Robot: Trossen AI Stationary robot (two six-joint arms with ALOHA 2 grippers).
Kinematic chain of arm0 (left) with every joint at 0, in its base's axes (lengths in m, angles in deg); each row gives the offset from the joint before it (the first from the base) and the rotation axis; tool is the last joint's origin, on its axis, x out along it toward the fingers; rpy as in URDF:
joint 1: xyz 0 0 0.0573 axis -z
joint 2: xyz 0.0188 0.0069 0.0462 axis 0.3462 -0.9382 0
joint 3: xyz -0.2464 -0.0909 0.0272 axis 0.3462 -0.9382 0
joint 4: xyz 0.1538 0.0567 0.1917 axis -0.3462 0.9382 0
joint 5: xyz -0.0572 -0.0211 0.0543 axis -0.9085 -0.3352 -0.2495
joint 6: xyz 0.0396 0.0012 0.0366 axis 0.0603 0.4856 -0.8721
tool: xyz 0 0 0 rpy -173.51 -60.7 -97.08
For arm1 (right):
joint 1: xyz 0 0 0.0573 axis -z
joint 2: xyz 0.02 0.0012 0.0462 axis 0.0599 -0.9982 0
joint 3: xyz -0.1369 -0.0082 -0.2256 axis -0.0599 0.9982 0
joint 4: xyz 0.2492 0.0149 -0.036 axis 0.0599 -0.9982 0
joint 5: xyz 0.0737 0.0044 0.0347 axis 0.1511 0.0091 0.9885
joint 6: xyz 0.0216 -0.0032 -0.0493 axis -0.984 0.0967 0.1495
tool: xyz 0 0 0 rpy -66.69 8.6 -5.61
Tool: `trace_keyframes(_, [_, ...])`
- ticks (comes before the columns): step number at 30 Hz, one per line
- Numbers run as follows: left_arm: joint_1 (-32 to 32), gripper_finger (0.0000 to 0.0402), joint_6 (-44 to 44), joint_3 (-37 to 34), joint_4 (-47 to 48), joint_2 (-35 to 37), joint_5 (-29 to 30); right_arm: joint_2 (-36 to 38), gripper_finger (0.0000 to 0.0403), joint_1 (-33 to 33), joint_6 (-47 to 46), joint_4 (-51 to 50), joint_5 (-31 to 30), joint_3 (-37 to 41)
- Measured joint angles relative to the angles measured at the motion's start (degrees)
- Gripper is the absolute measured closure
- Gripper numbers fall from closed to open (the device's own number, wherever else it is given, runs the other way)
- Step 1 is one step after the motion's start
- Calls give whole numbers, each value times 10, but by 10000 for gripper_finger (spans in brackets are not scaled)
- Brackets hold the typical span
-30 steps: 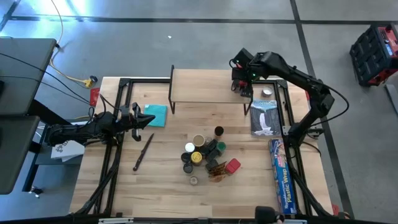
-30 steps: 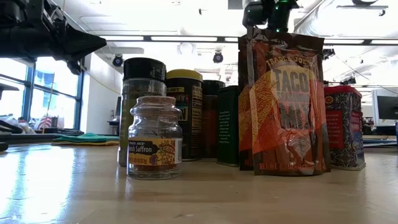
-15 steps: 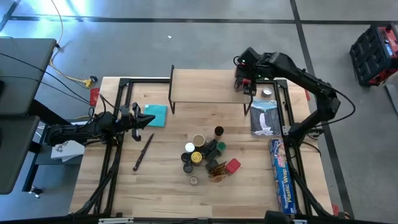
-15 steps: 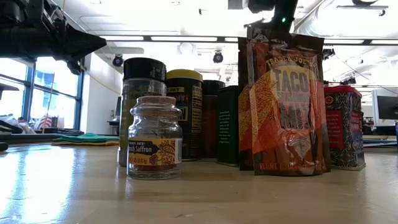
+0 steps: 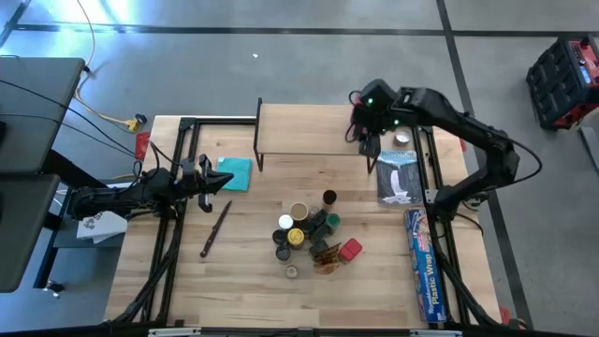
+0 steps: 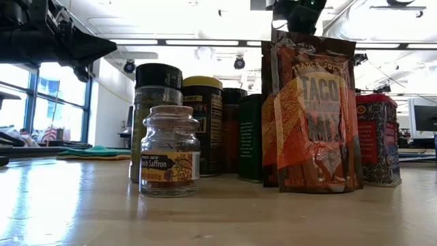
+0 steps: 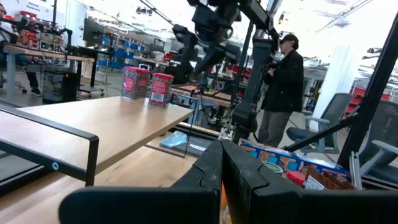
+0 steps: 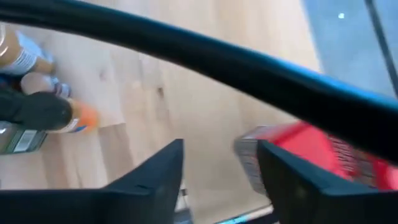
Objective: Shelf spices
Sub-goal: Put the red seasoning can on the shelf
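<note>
the table (image 5: 253,281) is lying under everything, a large wooden top on a black frame. the shelf (image 5: 309,128) is standing at its far edge, a light wooden board on thin black legs, and in the left wrist view two red boxes (image 7: 149,87) are sitting side by side on its top near the right end. the right arm is reaching in from the right side, with the right gripper (image 5: 365,131) hanging over that end of the shelf; in the right wrist view its fingers (image 8: 155,180) are standing apart with nothing between them, and one red box (image 8: 298,155) is showing just beyond them. the left arm is held up at the table's left edge, the left gripper (image 5: 213,183) pinched together and empty, next to a teal cloth (image 5: 234,173). a long blue box (image 5: 423,262) is lying along the right edge. a picture card (image 5: 399,178) is lying beside the shelf's right end. a dark utensil (image 5: 215,229) is lying left of centre. the rest of the spices (image 5: 309,232) are bunching near the table's centre, well apart from the shelf: jars (image 6: 169,150) with black, yellow and pale lids, a taco packet (image 6: 311,116) standing upright, and a red tin (image 6: 377,140) beside it.
</note>
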Motion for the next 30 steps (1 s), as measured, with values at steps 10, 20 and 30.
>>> trace_keyframes(10, [0,401,0,0,0,0,0,0,397,0,1,54,-60,92])
trace_keyframes(20, [0,401,0,0,0,0,0,0,401,50,15,127,-87,139])
trace_keyframes(30, [0,401,0,0,0,0,0,0,402,72,44,143,-93,139])
